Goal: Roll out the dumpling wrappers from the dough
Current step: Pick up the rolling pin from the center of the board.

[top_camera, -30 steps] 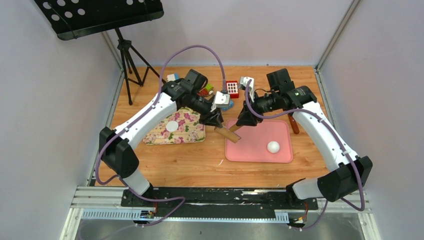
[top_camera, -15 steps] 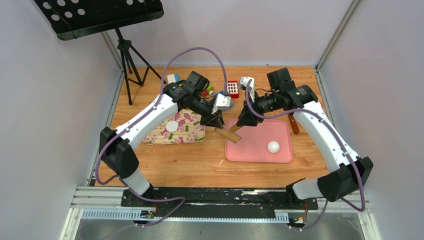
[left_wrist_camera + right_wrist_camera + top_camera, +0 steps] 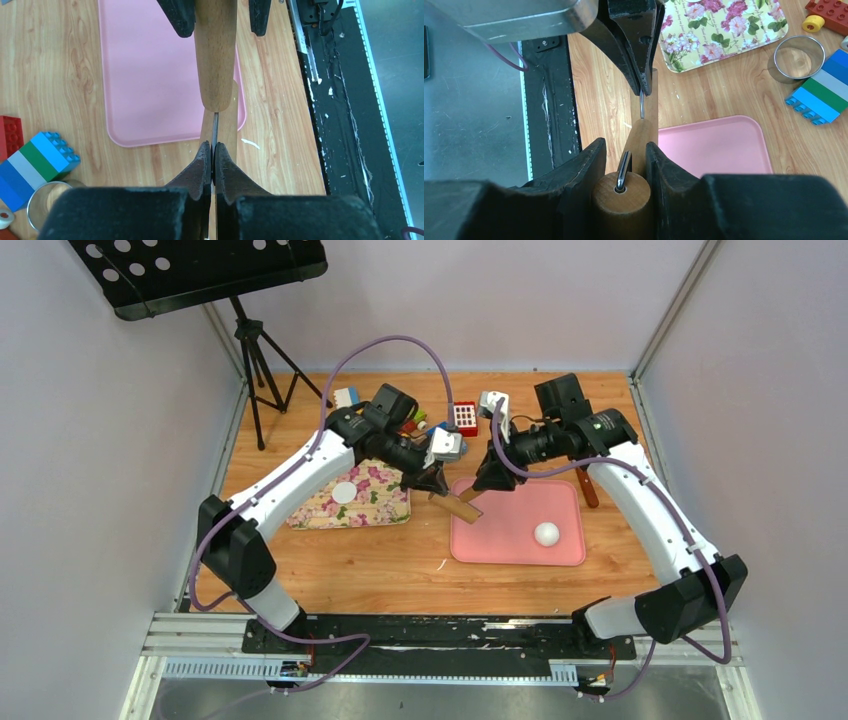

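Wooden table [image 3: 380,560], pink mat [image 3: 500,540]: one wooden roller [image 3: 216,60], two grips.
Left gripper [image 3: 212,150] pinches its thin wire; just ahead, right gripper [image 3: 624,150] clamps its handle.

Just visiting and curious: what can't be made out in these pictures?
Top view: wooden rolling pin, mostly covered by the left gripper and right gripper.
Top view: reddish-brown stick beside the pink rectangular mat, half under the right arm; unidentifiable.
Wrist views: small white dough ball, absent from both, outside the frame or behind the pin.
Left wrist view: round metal ring, partly behind the gripper's body.
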Robot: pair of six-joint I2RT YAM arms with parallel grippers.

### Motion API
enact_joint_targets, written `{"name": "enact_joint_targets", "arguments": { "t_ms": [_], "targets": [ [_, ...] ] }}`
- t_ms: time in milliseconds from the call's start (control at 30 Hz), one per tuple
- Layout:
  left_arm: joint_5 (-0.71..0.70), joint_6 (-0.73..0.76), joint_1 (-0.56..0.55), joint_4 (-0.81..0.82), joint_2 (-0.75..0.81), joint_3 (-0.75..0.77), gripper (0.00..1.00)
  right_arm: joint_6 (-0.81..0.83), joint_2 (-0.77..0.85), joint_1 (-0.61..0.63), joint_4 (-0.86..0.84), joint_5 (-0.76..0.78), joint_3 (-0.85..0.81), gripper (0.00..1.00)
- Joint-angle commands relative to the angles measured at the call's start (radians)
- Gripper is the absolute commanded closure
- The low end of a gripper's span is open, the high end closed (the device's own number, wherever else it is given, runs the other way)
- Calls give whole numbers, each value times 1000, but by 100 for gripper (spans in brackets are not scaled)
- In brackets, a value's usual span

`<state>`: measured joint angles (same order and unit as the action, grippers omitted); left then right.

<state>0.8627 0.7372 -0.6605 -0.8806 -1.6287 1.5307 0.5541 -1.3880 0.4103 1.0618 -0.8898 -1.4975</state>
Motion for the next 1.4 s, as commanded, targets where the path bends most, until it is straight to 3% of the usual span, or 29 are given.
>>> {"name": "enact_joint_targets", "arguments": {
  "t_ms": [0, 67, 100, 233, 633, 867, 1133, 1367],
  "targets": [
    [1, -50, -3, 58, 64, -14, 100, 49, 26, 4, 1, -45, -54, 93],
    [-30, -79, -2, 82, 82, -17, 100, 83, 35, 4, 13, -12, -47, 54],
    [-36, -72, -3, 73, 95, -17, 100, 100, 42, 3, 18, 5, -41, 42],
    [-29, -60, -3, 63, 151, -36, 100, 158, 80, 3, 19, 69, -13, 20],
    [8, -40, -3, -14, 145, 6, 100, 165, 33, 12, 0, 104, -7, 20],
    [11, -52, -2, -12, 132, 16, 100, 159, -5, 81, 6, 125, -21, 21],
    [21, -55, -2, -12, 120, 16, 100, 153, -35, 112, 8, 105, -28, 34],
    [17, -62, -3, -8, 118, 14, 100, 177, -43, 131, 45, 172, -33, 33]
  ]
}}
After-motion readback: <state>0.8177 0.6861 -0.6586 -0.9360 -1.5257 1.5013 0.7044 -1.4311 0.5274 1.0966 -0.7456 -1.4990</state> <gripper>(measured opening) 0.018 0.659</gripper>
